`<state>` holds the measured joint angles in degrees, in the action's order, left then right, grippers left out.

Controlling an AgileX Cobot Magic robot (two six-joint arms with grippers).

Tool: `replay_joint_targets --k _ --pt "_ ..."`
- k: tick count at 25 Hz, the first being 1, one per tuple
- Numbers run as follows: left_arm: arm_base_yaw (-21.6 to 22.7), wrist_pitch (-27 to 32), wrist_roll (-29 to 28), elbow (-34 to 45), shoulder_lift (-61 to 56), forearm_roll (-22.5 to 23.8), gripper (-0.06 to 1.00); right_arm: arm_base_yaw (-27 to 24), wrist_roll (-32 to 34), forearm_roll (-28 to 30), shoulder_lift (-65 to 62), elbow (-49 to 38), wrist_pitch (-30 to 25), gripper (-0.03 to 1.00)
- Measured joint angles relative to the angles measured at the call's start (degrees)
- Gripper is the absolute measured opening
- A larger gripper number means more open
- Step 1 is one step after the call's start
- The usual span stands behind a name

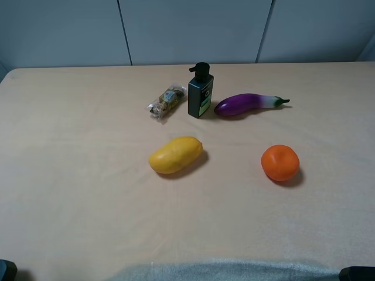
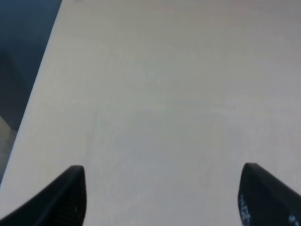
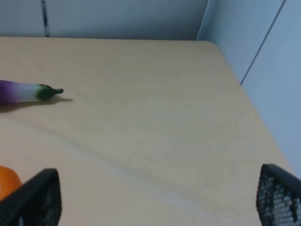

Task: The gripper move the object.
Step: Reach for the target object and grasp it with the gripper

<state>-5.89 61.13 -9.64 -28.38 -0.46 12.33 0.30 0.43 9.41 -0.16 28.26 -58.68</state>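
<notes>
Grey strip [image 1: 222,270] runs along the near edge of the desk [image 1: 70,193], nearest the high camera. Black arm parts [image 1: 357,273] poke in at both near corners, too cropped to tell more.

Left tool [image 2: 162,197]: jaws wide apart, nothing between them, only bare desk below, with a desk edge in view. Right tool [image 3: 157,197]: jaws wide apart too, nothing gripped; mesh-patterned fingertips [image 3: 280,197].

Tangerine [image 1: 280,162] sits on the desk right of centre, untouched. The right wrist view catches just a sliver of it beside one fingertip. Yellow mango-like fruit [image 1: 176,155] lies left of the tangerine, near centre, well apart from it, long axis tilted.

Far row, left to right:
- clear snack packet [image 1: 167,101] lying flat, small roundish pieces inside, too small to name
- black pump bottle [image 1: 200,92] upright, green label, opaque so contents unseen
- purple eggplant [image 1: 249,104] on its side, green stem pointing right

Packet lies just beside the bottle, and the eggplant's fat end is just beside the bottle too. The tangerine is nearer than the eggplant and apart from it.
</notes>
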Motion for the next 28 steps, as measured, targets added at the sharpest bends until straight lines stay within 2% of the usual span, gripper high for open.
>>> replay_joint_targets --k 6,11,13,21,28 --pt "0.00 0.00 0.00 0.00 0.00 0.00 0.74 0.00 1.55 4.38 10.32 3.14 0.97 0.63" --pt "0.00 0.00 0.00 0.00 0.00 0.00 0.74 0.00 2.11 4.17 23.16 9.98 2.10 0.63" --pt "0.00 0.00 0.00 0.00 0.00 0.00 0.74 0.00 2.77 3.06 28.01 12.01 1.98 0.63" --pt "0.00 0.00 0.00 0.00 0.00 0.00 0.74 0.00 3.43 -7.63 50.36 16.36 1.55 0.63" --pt "0.00 0.00 0.00 0.00 0.00 0.05 0.74 0.00 3.56 -9.41 63.89 16.94 4.47 0.63"
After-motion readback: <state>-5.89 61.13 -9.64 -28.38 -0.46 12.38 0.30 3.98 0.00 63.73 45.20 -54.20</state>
